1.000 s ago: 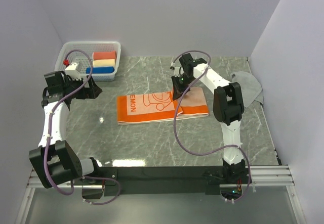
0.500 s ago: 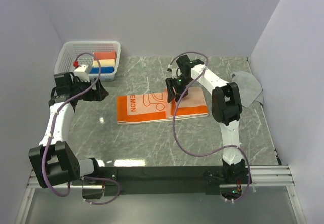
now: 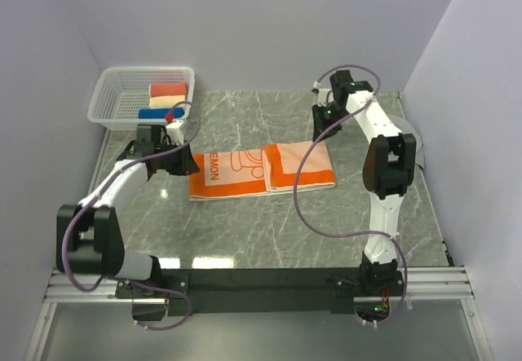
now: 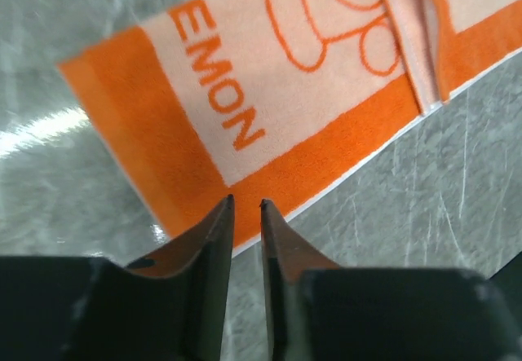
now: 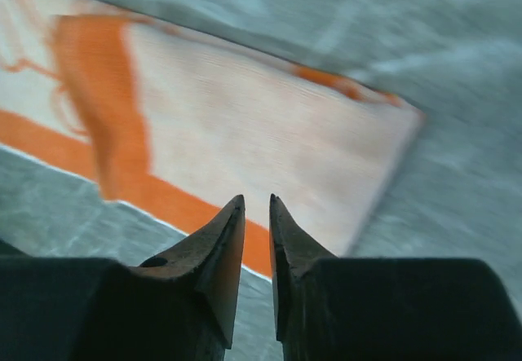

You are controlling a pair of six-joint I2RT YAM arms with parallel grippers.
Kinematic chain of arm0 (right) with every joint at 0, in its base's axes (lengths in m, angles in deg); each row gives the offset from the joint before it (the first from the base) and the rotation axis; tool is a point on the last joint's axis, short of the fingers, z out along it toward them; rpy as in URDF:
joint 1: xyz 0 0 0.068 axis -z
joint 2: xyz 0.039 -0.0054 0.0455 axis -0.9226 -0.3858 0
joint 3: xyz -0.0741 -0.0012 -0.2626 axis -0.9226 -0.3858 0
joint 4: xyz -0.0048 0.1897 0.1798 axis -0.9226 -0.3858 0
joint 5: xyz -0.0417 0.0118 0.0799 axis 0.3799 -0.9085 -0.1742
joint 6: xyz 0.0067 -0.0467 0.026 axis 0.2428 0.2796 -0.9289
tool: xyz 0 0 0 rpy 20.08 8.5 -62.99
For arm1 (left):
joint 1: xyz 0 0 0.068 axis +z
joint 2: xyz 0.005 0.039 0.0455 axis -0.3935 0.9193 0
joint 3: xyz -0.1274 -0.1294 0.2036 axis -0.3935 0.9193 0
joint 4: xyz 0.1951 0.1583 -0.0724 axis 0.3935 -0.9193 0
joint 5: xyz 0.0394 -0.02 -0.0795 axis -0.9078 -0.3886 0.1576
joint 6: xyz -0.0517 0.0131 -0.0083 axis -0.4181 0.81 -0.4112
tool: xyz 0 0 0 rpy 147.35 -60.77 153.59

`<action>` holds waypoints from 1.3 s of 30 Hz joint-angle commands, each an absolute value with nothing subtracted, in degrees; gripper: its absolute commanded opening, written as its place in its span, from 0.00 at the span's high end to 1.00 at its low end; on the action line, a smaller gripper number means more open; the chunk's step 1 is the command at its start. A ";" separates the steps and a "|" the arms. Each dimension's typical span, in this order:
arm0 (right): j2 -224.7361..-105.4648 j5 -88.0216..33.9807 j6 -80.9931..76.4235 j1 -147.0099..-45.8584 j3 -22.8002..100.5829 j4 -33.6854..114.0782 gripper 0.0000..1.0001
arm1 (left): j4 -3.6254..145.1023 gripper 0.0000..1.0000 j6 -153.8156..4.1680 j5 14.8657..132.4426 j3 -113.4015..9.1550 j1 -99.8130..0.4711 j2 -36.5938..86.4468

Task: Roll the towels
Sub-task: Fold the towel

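The orange towel lies flat mid-table, its right end folded over so a darker band crosses the middle. In the left wrist view the "EMON" lettering and the towel's left end fill the frame. My left gripper hovers over the towel's near-left orange border, jaws open only a narrow slit with nothing between them. My right gripper sits above the folded right part, also narrowly open and empty. The grey towel lies at the far right, mostly hidden behind the right arm.
A white mesh basket stands at the back left, holding small red, cream and blue rolls. Walls close the table at the back, left and right. The right arm's upper links stand over the table's right side.
The right gripper let go of the towel's folded end and pulled back to the right. The left arm swung in from the basket to the towel's left end, its jaws narrowing.
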State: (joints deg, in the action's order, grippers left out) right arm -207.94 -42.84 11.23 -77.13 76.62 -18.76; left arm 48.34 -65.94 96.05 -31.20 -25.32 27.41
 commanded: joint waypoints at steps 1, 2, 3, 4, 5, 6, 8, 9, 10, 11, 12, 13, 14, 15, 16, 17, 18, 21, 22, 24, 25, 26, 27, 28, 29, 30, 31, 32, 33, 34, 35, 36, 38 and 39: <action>-208.73 -37.67 13.84 -76.27 72.70 -18.10 0.76 | 48.95 0.80 -68.96 92.39 -34.17 -28.17 33.43; -208.74 -37.49 13.85 -76.27 71.29 -17.22 0.77 | 48.43 0.84 -68.96 92.03 -34.88 -28.62 34.93; -208.91 -37.57 13.85 -76.19 68.75 -15.91 0.78 | 47.64 0.91 -68.43 91.68 -35.67 -29.49 37.82; -209.09 -37.66 13.85 -76.27 67.68 -15.29 0.79 | 47.11 0.93 -68.08 90.11 -37.33 -29.93 39.33; -209.09 -37.57 13.76 -76.36 66.63 -14.85 0.80 | 46.49 0.96 -67.82 89.48 -38.22 -30.20 40.74; -209.09 -37.57 13.67 -76.45 64.27 -13.89 0.81 | 45.70 0.99 -67.12 89.04 -39.01 -30.64 43.27; -208.56 -37.48 13.50 -76.45 61.62 -12.74 0.82 | 44.91 0.99 -66.76 87.12 -41.38 -30.64 45.75; -207.34 -37.57 13.15 -76.45 60.21 -11.52 0.83 | 44.64 0.99 -66.32 86.14 -42.17 -30.64 46.89; -206.63 -37.92 12.88 -76.45 57.16 -10.98 0.85 | 44.12 0.99 -66.06 85.27 -43.92 -30.64 49.34; -205.67 -38.45 12.62 -76.71 55.38 -10.37 0.86 | 43.85 0.99 -65.71 83.95 -44.98 -30.64 50.58; -203.66 -39.58 12.01 -76.89 51.80 -9.06 0.87 | 43.41 0.99 -64.66 83.68 -46.21 -30.64 53.29; -202.59 -39.86 11.83 -77.32 50.02 -8.52 0.88 | 42.98 0.99 -64.30 83.24 -48.83 -30.64 54.62; -201.54 -40.47 11.56 -77.76 48.35 -8.08 0.89 | 42.80 0.99 -63.95 82.80 -50.34 -30.64 55.94; -199.27 -42.56 11.30 -79.25 44.77 -7.38 0.89 | 42.53 0.99 -63.86 82.88 -52.01 -30.64 59.00; -198.11 -44.15 11.47 -80.22 43.08 -7.46 0.89 | 42.01 0.99 -63.86 83.23 -56.03 -30.64 60.60; -196.88 -45.82 11.73 -81.45 41.67 -7.63 0.88 | 41.57 0.99 -61.68 83.93 -58.42 -30.73 62.35; -194.00 -47.75 12.61 -84.42 39.13 -7.98 0.85 | 40.61 0.99 -60.88 85.33 -61.14 -30.90 66.29; -188.37 -57.15 12.97 -87.43 37.52 -8.60 0.72 | 35.78 0.94 -60.87 89.19 -73.44 -31.26 73.07; -187.48 -60.04 12.53 -87.52 38.13 -8.95 0.68 | 34.72 0.91 -61.13 89.91 -77.91 -31.26 73.79; -186.07 -60.86 13.05 -86.65 41.28 -11.83 0.65 | 33.57 0.83 -60.88 92.10 -79.62 -31.26 71.80; -185.63 -59.82 13.23 -85.08 42.17 -12.46 0.65 | 34.18 0.79 -60.78 92.81 -78.06 -31.26 70.04; -185.19 -58.77 13.40 -84.10 42.88 -12.73 0.62 | 35.05 0.75 -60.70 92.90 -76.39 -31.17 67.84; -184.40 -57.28 13.93 -82.96 43.67 -12.39 0.56 | 37.32 0.67 -60.78 92.82 -74.37 -31.08 62.86; -184.30 -54.91 14.28 -82.43 43.94 -12.30 0.55 | 38.39 0.62 -60.96 92.21 -69.65 -31.08 60.29; -184.48 -51.32 14.98 -81.29 44.29 -12.38 0.55 | 39.27 0.58 -60.96 91.94 -67.25 -31.08 57.83; -185.35 -49.20 16.21 -80.93 45.08 -12.64 0.54 | 40.32 0.54 -60.78 91.41 -62.88 -31.08 53.54; -185.79 -47.52 16.57 -80.84 45.34 -12.47 0.54 | 40.42 0.52 -60.87 90.89 -61.01 -31.08 51.58; -186.15 -46.20 16.83 -80.49 45.43 -12.30 0.54 | 40.33 0.52 -60.96 89.23 -59.25 -31.08 49.91; -186.84 -43.84 17.44 -80.32 45.35 -11.42 0.50 | 40.07 0.51 -61.31 88.69 -57.67 -31.08 47.72; -187.37 -42.60 17.62 -80.40 45.43 -11.15 0.48 | 38.77 0.51 -61.31 88.07 -55.13 -31.08 46.91; -188.68 -41.80 18.23 -80.40 45.70 -11.50 0.46 | 38.32 0.51 -61.40 87.55 -53.88 -31.08 46.29; -189.57 -41.01 18.50 -80.32 46.66 -11.76 0.45 | 37.88 0.51 -61.57 87.19 -52.65 -31.08 45.50; -191.50 -40.04 19.03 -80.40 47.02 -11.77 0.44 | 37.00 0.51 -61.84 86.40 -49.40 -31.08 45.23; -191.94 -39.34 19.12 -80.23 47.02 -11.59 0.44 | 36.82 0.50 -61.92 86.05 -48.52 -31.08 45.58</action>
